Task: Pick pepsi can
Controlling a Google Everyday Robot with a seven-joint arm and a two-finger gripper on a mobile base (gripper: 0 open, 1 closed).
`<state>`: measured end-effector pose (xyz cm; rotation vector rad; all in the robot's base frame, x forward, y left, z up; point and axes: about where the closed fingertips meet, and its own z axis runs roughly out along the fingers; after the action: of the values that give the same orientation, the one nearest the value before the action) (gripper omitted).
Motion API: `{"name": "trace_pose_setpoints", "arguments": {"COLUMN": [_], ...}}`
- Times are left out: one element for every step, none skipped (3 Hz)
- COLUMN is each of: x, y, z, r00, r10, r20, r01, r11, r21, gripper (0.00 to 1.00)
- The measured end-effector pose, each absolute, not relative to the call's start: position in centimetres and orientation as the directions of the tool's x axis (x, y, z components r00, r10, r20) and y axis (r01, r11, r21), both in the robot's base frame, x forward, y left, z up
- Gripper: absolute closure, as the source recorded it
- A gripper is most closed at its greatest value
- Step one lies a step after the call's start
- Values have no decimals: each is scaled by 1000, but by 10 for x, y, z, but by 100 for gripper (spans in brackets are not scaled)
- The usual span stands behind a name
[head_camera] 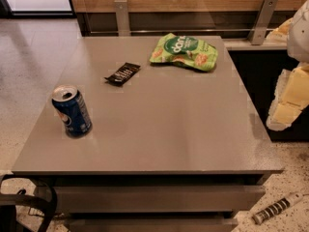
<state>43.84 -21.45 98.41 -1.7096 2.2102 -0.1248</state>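
Plainly unstarted: the can (72, 111) stands untouched at eight o'clock while the gripper (288, 100) hangs at three, open and empty.

The robot's arm (300, 28) shows only at the right edge of the view, and most of it is cut off. It is white at the top and pale yellow lower down. The gripper (285, 111) is at the low end of the arm, up in the air, pointing down and a little to the left.
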Motion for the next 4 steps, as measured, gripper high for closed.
{"name": "trace_pose_setpoints", "arguments": {"x": [438,455,474,484], "y": [-215,-187,-148,-95], "z": [984,973,935,918], "r00": [-216,-168,-123,-74], "r10": [-953,-925,-833,-690], "r20": [-214,-341,-539,-720], "r01": [-922,-933,-943,-950], "r11": [271,261,268,269], "r21": [-275,-248,-199,-161], "gripper": [0,0,0,0]}}
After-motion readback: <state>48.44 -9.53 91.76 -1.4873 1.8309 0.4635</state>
